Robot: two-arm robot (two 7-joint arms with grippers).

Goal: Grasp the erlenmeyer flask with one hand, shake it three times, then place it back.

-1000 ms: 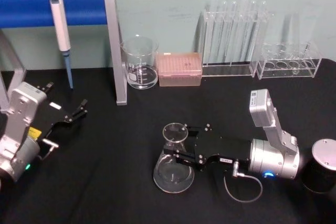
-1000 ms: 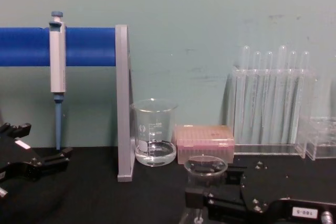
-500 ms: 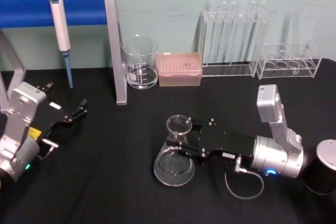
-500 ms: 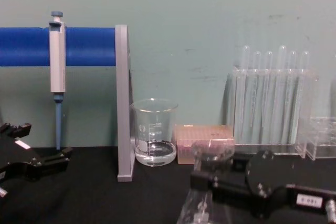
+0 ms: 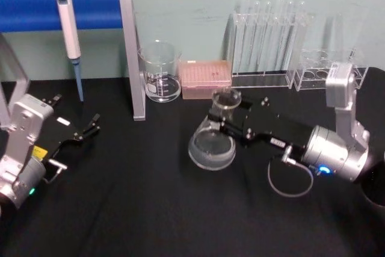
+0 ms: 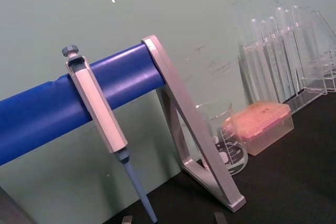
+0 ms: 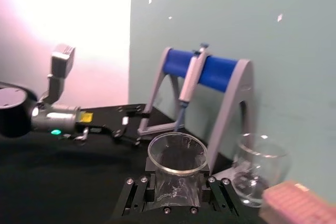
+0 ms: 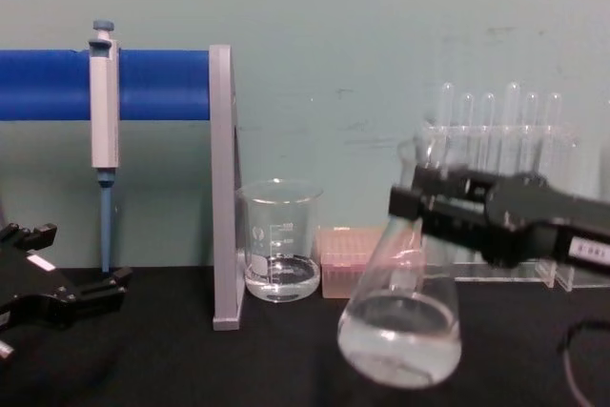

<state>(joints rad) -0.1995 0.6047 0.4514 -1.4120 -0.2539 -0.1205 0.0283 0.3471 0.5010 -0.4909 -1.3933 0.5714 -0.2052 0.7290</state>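
R pincer [image 5: 226,118]: black metal, white numbered label; reaches in from 4 o'clock, clamped on neck of clear glass conical erlenmeyer flask [image 5: 210,146].
Flask: mid-table, tilted, neck leaning twd 1 o'clock, base looks lifted off surface; clear liquid in base.
L pincer [image 5: 91,124]: black, parked at table's 8 o'clock, fingers apart, nothing btwn.
Surface: black cloth table [image 5: 138,209].
Room: pale green wall [image 5: 180,10]; blue bar on grey frame [image 5: 36,9] w/ grey pipette [image 5: 69,34] at 10 o'clock; glass beaker [image 5: 160,73], pink tip box [image 5: 206,78] at 12; clear test-tube racks [image 5: 267,40] at 1.
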